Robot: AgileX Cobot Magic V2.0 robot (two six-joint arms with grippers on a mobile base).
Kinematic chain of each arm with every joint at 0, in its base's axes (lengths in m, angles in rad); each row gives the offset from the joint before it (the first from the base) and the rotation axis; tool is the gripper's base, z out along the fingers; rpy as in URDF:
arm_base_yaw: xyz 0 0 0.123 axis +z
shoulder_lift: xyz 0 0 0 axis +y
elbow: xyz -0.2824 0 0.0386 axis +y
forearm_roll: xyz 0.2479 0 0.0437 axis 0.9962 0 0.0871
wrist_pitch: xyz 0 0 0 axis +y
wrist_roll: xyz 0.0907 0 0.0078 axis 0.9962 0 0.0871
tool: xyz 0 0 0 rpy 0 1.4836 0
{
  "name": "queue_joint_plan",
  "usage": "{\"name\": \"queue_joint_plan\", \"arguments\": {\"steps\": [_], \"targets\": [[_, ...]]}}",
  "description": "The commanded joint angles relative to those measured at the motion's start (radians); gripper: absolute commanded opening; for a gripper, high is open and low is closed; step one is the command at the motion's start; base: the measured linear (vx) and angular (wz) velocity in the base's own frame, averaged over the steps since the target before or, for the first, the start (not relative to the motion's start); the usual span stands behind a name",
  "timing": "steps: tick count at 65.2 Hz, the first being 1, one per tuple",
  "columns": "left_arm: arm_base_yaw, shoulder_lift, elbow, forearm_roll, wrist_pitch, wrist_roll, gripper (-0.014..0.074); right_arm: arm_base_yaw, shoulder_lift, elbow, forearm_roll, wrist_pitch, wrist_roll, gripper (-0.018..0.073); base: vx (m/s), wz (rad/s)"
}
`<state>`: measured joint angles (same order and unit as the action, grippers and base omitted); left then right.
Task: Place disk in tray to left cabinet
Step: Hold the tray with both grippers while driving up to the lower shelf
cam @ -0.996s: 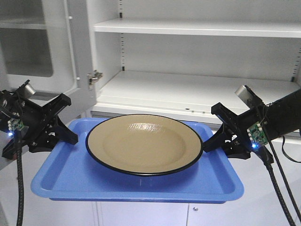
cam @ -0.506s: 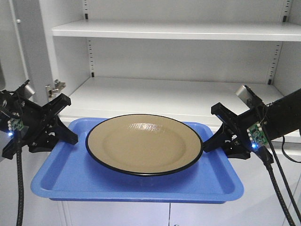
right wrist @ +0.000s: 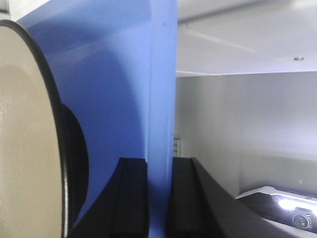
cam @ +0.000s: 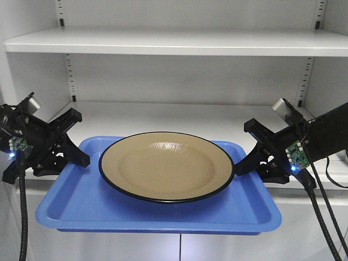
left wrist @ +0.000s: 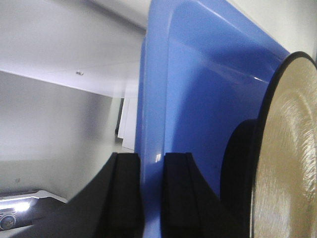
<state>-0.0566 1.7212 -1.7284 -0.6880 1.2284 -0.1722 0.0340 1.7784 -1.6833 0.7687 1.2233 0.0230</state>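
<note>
Flanking the disk (cam: 166, 166), left end effector (left wrist: 151, 193) and right end effector (right wrist: 158, 198) clamp tray (cam: 163, 217) rims

Glossy disk (cam: 166, 165), smooth plastic tray (cam: 109, 209)

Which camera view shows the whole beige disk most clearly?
The exterior front-facing view. There the whole disk is visible from above, lying in the tray, with its full black rim. The left wrist view shows only a slice of it at the picture's right edge; the right wrist view shows only a slice at the picture's left edge.
</note>
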Motion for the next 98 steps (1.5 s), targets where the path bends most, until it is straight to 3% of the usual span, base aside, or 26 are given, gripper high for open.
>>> {"name": "queue_joint_plan", "arguments": {"steps": [1, 98], "targets": [[-0.031, -0.054, -0.038, -0.21, -0.001, -0.022, -0.0003, 0.026, -0.056, -0.039, 0.227, 0.022, -0.003, -0.0006, 0.23, -0.15], [-0.031, -0.054, -0.038, -0.21, -0.001, -0.022, -0.0003, 0.026, -0.056, -0.039, 0.227, 0.022, -0.003, -0.0006, 0.1, -0.05]]}}
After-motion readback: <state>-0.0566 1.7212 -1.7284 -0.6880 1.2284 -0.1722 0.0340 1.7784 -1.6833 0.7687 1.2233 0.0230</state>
